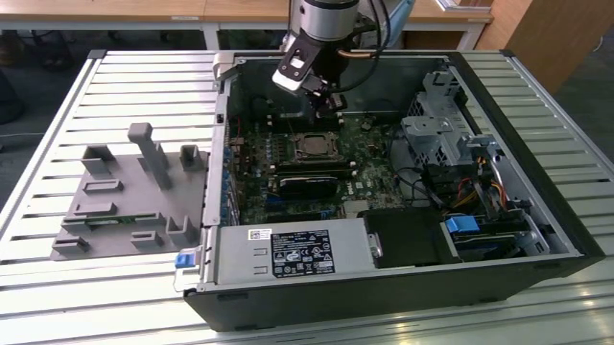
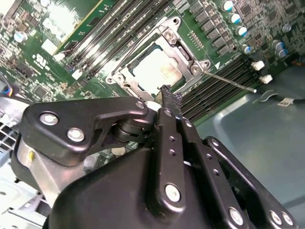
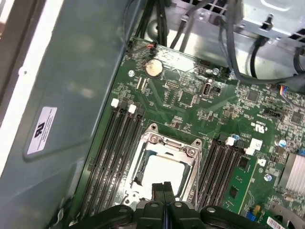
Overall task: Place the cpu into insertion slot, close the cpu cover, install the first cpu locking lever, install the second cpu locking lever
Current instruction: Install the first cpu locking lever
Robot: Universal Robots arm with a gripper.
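Exterior view: gripper (image 1: 332, 103) hangs inside the open case (image 1: 528, 144), just above the slot (image 1: 312, 146).

Second wrist view: fingers (image 2: 167, 99) clenched together, empty, tips at the cover (image 2: 183, 52) edge, likely acting as one narrow pusher. The cpu (image 2: 155, 71) sits in the slot under the cover. One lever (image 2: 231, 80) sticks out and looks unlatched.

First wrist view: pinched tips hover over the cpu (image 3: 164, 171).

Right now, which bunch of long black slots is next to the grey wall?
The bunch beside the stickered wall; the other bunch lies across the cpu.

The arm (image 1: 326, 21) reaches steeply down, its hand (image 3: 163, 189) with fingers pressed together.
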